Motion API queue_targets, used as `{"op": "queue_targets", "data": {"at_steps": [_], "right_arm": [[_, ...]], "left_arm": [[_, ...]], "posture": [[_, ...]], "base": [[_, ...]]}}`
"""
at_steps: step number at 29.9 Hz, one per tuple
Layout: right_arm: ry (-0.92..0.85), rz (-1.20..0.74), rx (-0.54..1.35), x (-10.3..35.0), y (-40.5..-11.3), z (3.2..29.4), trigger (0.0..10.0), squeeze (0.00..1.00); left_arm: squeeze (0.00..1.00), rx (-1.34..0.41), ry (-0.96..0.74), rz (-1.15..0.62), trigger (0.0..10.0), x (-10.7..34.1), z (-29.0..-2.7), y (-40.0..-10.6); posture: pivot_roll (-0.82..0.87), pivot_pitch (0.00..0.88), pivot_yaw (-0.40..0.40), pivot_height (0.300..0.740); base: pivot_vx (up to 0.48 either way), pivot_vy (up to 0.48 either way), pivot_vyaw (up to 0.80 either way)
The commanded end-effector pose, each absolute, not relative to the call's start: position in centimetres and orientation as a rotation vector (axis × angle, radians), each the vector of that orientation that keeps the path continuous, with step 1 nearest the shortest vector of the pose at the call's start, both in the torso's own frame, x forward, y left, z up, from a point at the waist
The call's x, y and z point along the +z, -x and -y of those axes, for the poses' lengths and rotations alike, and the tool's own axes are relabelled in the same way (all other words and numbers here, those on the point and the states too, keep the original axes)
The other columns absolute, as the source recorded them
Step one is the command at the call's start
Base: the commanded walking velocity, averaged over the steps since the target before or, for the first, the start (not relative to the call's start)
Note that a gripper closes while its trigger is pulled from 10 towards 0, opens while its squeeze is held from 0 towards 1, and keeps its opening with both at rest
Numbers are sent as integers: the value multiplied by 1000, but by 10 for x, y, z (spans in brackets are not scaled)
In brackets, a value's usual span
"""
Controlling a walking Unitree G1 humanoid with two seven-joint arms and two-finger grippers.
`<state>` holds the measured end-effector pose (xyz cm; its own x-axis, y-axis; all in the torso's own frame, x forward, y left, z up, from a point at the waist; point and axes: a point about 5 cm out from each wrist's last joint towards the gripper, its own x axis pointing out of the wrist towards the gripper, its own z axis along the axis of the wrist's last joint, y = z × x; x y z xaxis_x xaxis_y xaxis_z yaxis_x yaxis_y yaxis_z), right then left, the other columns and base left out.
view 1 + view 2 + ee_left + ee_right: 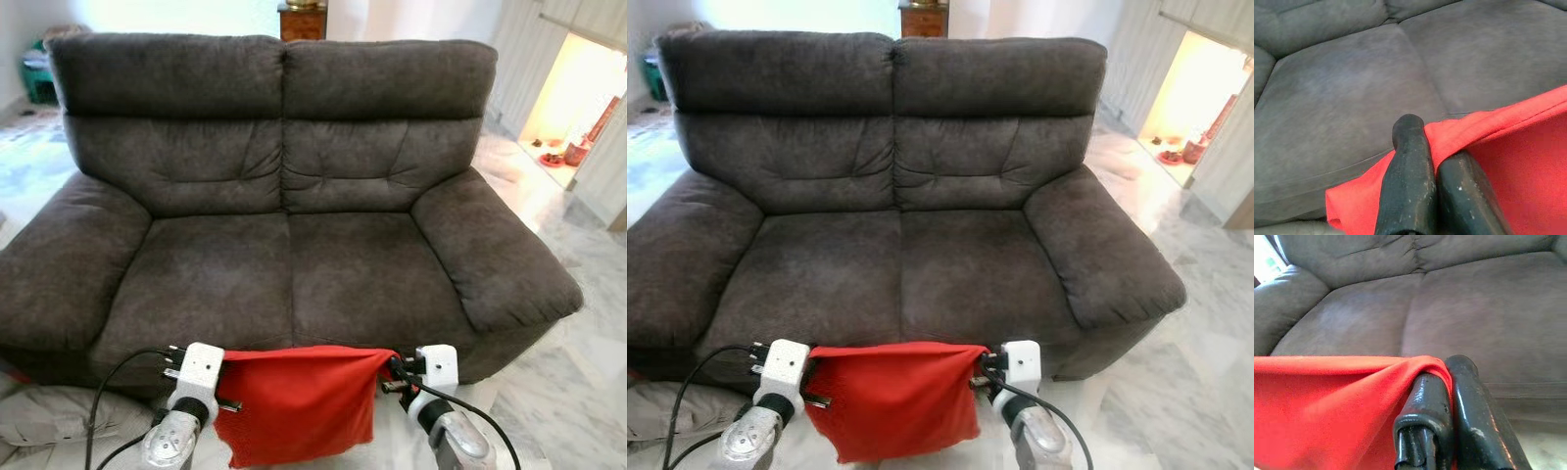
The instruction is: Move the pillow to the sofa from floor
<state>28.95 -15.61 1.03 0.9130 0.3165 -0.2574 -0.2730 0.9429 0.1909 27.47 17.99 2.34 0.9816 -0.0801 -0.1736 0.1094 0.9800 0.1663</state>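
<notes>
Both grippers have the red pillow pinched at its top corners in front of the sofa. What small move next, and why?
Probably carry it forward over the seat. The left gripper and right gripper, jaws shut on the red pillow, hold it hanging at the front edge of the sofa, not yet above the cushions.

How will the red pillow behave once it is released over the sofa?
Likely floppy: the pillow hangs flat like cloth between the left gripper and right gripper. Probably light, as pinched corners carry it. It should slump on the sofa, not roll.

Red pillow (299,401) hanging before grey sofa (284,264)
</notes>
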Motion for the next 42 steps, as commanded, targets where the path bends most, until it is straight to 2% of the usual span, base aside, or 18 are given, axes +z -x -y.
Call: {"op": "queue_targets", "data": {"at_steps": [1,10,31,42], "right_arm": [[-132,-247,147,16,-289,196,10000,0],[-124,-243,140,18,-290,201,10000,0],[-147,-215,147,22,-293,195,10000,0],[-162,-195,137,26,-297,192,10000,0]], "left_arm": [[0,16,-162,-85,10000,40,-204,-280],[0,19,-158,-89,10000,38,-203,-278],[0,67,-127,-70,10000,43,-210,-276],[0,61,-133,-49,10000,49,-211,-278]], "posture": [[104,0,2,740],[103,0,-1,740],[107,14,1,740],[109,15,4,740]], "base": [[0,-394,0],[0,-378,0],[0,0,0],[284,0,0]]}}
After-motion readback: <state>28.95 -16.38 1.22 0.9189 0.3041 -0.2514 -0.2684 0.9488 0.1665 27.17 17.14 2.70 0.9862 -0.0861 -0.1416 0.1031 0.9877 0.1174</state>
